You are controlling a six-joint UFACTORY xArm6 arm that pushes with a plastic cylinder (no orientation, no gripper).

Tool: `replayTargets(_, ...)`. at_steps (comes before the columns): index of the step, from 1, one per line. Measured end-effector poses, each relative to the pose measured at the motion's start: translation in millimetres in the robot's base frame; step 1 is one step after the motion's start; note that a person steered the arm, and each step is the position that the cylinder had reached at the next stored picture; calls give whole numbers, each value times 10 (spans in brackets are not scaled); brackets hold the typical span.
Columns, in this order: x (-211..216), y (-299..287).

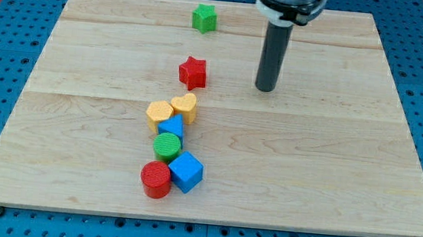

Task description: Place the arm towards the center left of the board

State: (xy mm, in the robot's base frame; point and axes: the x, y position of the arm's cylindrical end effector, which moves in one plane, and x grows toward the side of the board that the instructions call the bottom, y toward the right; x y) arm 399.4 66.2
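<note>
My tip (pixel 265 88) rests on the wooden board (pixel 80 122), right of the view's centre in the upper half. A red star block (pixel 192 72) lies to its left, apart from it. A green star block (pixel 203 18) sits near the view's top. Below the red star is a cluster: a yellow heart block (pixel 185 106), a yellow hexagon block (pixel 158 115), a small blue block (pixel 172 127), a green cylinder (pixel 167 146), a blue cube (pixel 186 171) and a red cylinder (pixel 155 180). The tip touches no block.
The board lies on a blue perforated table (pixel 2 54). The arm's dark body (pixel 289 2) hangs over the board's top edge.
</note>
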Motion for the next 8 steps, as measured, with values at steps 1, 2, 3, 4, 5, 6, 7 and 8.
replayTargets(1,76,-223)
replayTargets(2,145,-432)
replayTargets(3,244,-957)
replayTargets(4,280,-1495)
replayTargets(5,280,-2261)
replayTargets(6,406,-2790)
replayTargets(7,608,-3056)
replayTargets(8,613,-3452)
